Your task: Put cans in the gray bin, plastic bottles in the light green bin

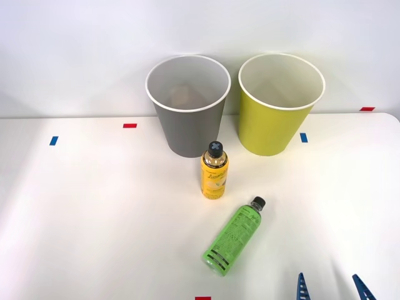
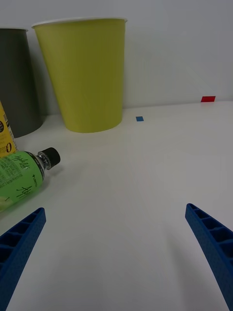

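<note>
Green plastic bottle (image 1: 235,237) lies flat on the table (image 1: 94,212), cap toward 1 o'clock, yellow bottle (image 1: 214,170) just past it. Gray bin (image 1: 188,105) at 12, light green bin (image 1: 280,103) at 1. Right gripper (image 1: 332,286) – fingers spread wide, holding nothing – sits at the bottle's 4 o'clock.

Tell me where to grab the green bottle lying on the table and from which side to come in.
Grip the green bottle across its labelled mid-body, coming down from above. It lies flat on the table, cap pointing toward the light green bin, so the open right gripper should probably turn its jaws across the bottle's length.
</note>
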You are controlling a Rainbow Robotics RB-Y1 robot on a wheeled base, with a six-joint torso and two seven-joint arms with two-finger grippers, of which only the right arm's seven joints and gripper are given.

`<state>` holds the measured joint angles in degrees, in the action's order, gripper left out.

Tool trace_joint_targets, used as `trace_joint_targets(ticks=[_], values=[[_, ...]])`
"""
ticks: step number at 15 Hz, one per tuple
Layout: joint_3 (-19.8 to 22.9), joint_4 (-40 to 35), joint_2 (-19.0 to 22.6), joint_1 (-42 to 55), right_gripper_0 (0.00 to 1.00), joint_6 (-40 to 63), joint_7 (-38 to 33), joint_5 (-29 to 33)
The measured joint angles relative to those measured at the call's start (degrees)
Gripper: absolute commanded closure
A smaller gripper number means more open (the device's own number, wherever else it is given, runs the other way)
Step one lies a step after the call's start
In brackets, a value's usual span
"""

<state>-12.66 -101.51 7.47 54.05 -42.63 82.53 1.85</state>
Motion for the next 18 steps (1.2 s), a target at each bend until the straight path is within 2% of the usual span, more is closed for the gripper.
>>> trace_joint_targets(ticks=[18], values=[[0.00,0.00,0.00,0.00,0.00,0.00,0.00,0.00]])
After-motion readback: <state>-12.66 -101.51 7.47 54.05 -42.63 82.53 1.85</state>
